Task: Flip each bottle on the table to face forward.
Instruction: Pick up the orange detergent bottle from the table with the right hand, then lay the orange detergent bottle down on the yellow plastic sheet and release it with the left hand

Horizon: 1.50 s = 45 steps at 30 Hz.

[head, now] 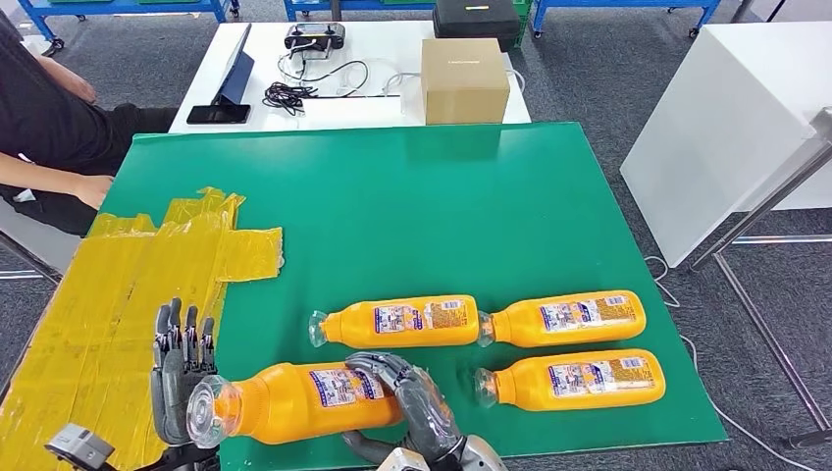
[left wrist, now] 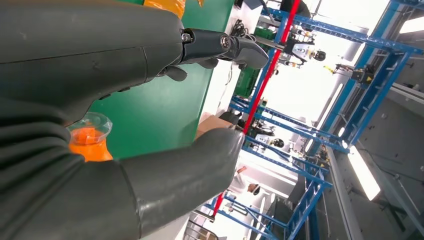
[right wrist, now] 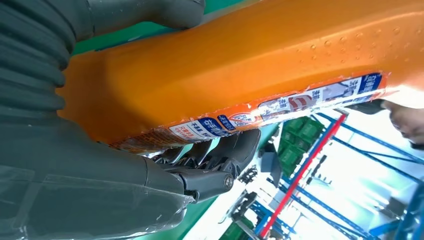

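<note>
My right robot hand (head: 417, 397) wraps the near-left bottle (head: 294, 397) at the bench's (head: 412, 216) near edge. My left robot hand (head: 180, 368), fingers spread and holding nothing, stands against its cap. I should roll it slowly and keep the cap supported.

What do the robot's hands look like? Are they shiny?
Not very shiny. The left hand and right hand are dark grey, with jointed, segmented fingers fastened by small silver screws. Each has a thick, smooth grey thumb and a ribbed grey cover at the wrist.
</note>
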Each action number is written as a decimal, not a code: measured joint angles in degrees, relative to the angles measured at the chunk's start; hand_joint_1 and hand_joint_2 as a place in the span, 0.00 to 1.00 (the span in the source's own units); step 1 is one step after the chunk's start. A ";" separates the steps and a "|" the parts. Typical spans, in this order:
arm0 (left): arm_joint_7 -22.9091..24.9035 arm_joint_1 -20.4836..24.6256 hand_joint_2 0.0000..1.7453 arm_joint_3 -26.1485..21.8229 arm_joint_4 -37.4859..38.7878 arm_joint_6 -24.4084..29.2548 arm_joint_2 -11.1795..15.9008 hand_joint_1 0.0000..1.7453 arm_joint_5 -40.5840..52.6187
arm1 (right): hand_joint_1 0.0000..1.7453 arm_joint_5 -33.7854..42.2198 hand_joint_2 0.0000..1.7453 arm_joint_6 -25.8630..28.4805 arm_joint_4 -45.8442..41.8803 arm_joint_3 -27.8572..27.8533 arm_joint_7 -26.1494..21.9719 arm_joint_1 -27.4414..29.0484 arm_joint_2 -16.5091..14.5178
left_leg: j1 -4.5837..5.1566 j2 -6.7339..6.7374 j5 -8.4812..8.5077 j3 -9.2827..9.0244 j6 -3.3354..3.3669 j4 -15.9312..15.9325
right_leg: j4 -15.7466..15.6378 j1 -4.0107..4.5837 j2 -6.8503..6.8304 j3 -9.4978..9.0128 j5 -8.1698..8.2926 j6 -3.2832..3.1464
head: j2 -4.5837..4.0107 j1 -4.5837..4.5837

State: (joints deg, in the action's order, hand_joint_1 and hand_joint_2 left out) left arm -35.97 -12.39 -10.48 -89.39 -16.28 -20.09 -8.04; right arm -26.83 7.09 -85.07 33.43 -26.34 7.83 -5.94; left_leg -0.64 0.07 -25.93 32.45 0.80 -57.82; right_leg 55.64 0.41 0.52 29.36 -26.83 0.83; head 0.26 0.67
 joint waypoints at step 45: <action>-1.33 1.96 1.00 8.23 2.75 -4.96 0.00 0.00 3.39 | 1.00 8.43 1.00 -6.44 -2.68 -9.81 -4.19 -3.58 -6.81 | 0.02 -0.05 0.00 0.13 0.00 0.00 | 0.01 0.00 -0.04 0.10 0.00 0.00 | 0.00 -0.01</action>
State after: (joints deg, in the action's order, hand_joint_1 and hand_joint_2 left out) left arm -37.30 -10.42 -2.25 -86.64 -21.24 -20.09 -4.65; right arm -18.40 0.65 -87.76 23.62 -30.52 4.25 -12.75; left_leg -0.63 0.02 -25.92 32.58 0.81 -57.82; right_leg 55.64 0.41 0.49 29.47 -26.83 0.83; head 0.26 0.66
